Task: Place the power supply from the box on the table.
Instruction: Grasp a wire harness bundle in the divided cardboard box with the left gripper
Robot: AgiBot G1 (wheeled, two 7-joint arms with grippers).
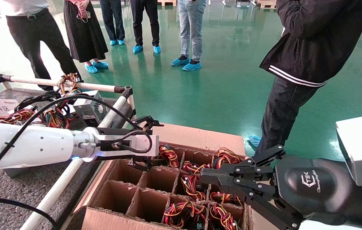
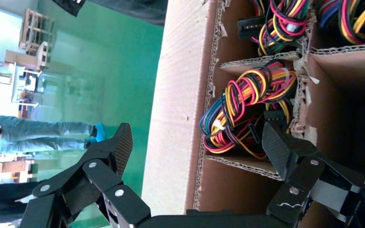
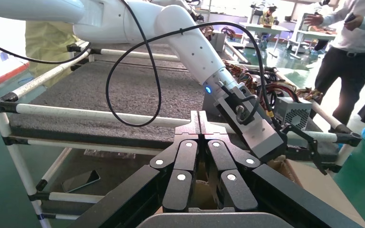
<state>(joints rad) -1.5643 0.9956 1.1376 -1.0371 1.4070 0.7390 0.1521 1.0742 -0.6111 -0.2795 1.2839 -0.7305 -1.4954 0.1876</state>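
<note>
With its fingers (image 2: 279, 145) spread wide and empty over the box's (image 1: 197, 138) far row, the left gripper (image 1: 145, 143) could snag the wire bundle (image 2: 247, 109) or a cardboard divider (image 2: 261, 59), not the power supply.

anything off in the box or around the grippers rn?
Minor only. The box's cardboard dividers have ragged, torn top edges. On the table, wire bundles from unloaded units lie tangled, one draped over the far rail. Left gripper straddles the box wall, fingers open; right gripper hovers shut.

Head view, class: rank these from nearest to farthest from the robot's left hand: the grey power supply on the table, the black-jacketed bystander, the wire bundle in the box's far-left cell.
1. Wire bundle, beside the left hand.
2. Power supply, on the table behind the hand.
3. Bystander, across the box, on the right.
</note>
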